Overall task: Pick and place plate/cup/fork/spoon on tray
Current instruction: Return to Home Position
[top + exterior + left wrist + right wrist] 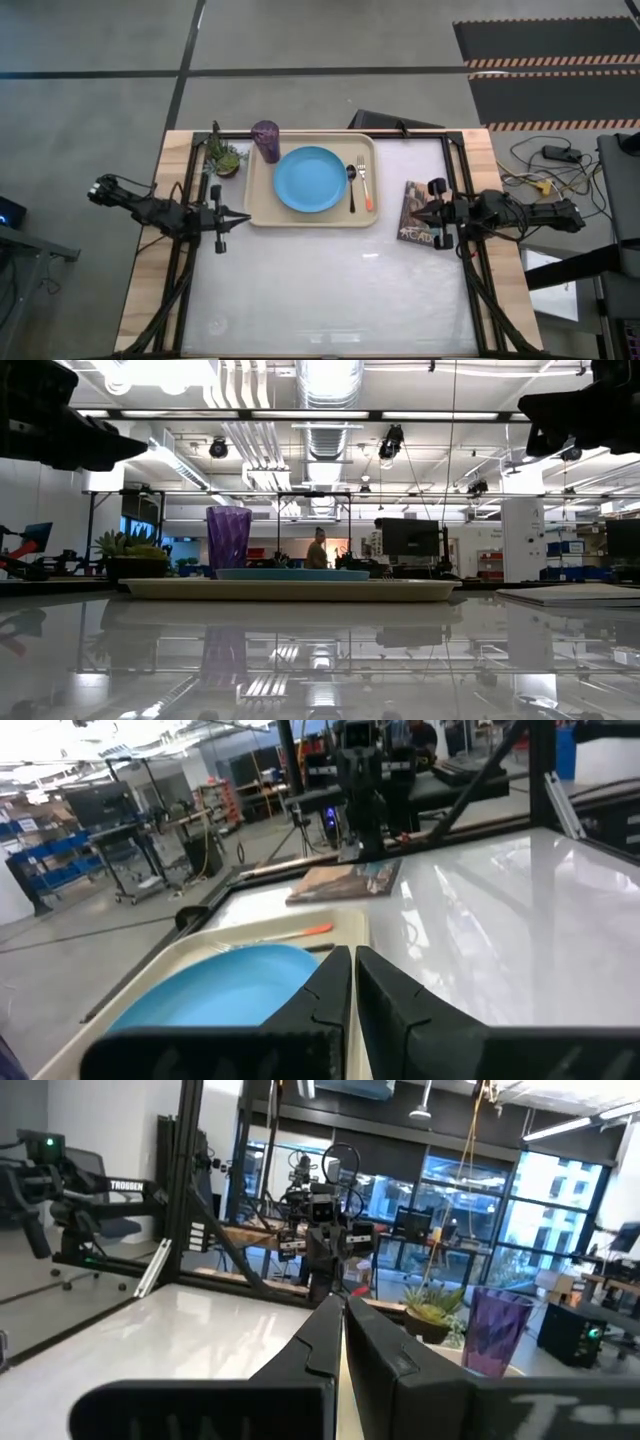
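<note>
On tray: 1 plate | 1 cup | 1 fork | 1 spoon

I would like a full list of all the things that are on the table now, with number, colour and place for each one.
Rectangular plastic tray: one, beige, far-left part of the table.
Round flat plate: one, sky-blue, middle of the tray.
Translucent cup: one, purple, upright in the tray's far-left corner.
Metal spoon: one, dark, on the tray right of the plate.
Fork: one, silver tines, orange-red handle, beside the spoon.
Potted plant: one, green, left of the tray.
Book: one, dark cover, right of the tray.
Left gripper: shut, at the tray's near-left corner.
Right gripper: shut, above the book.
</note>
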